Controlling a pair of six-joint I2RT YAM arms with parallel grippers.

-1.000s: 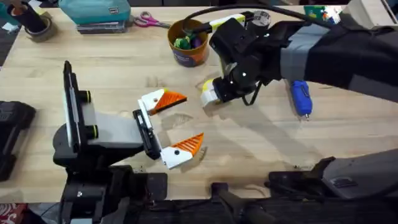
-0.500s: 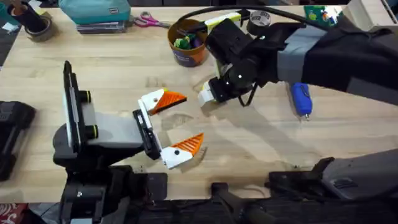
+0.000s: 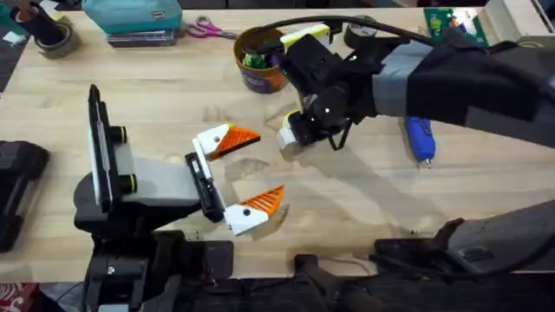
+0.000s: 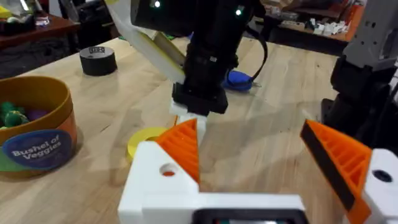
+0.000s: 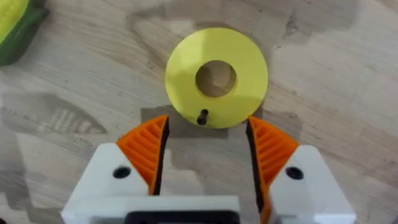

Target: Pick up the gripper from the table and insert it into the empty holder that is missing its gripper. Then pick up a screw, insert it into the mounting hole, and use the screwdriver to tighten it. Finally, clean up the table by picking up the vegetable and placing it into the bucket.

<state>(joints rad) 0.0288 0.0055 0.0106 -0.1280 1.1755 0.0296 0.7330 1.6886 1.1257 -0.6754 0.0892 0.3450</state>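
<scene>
Reaching across the middle of the light wood-grain tabletop (image 3: 130,104), the right gripper (image 5: 208,146) points straight down at a flat yellow disc (image 5: 216,78), a smooth plastic ring with a round centre hole. A small dark screw (image 5: 203,117) stands at the disc's near rim, between the ribbed orange pads; the jaws are spread and grasp nothing. The vegetable (image 5: 15,25), yellow with a green end, lies near the disc. The left gripper (image 3: 243,172) lies level just above the tabletop, its white angular mounts both bearing orange wedge tips, jaws released wide. The screwdriver (image 3: 420,136), a stubby blue cylinder, lies with its long axis running away from the bases, bit toward them. The bucket (image 3: 260,61), round and orange-brown, stands behind the right gripper.
</scene>
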